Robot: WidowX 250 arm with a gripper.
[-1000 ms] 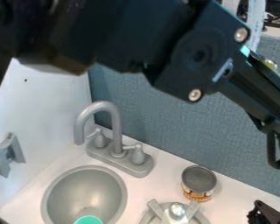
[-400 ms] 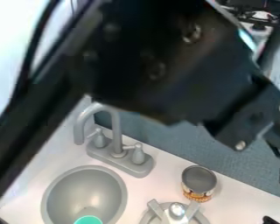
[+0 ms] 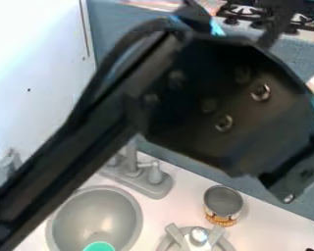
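Can (image 3: 223,202) upright near counter's (image 3: 186,203) back edge, beside knobbed lid (image 3: 198,236); cannot tell opening or hold of claw.

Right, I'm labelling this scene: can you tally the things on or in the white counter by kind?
Sink: 1
Faucet: 1
Can: 1
Teal item in the sink: 1
Round grey item with a knob: 1
Total: 5

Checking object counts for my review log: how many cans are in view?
1. The can stands upright on the white counter, right of the sink in the picture, by the blue-grey wall. The arm blocks much of the view, so others may be hidden.
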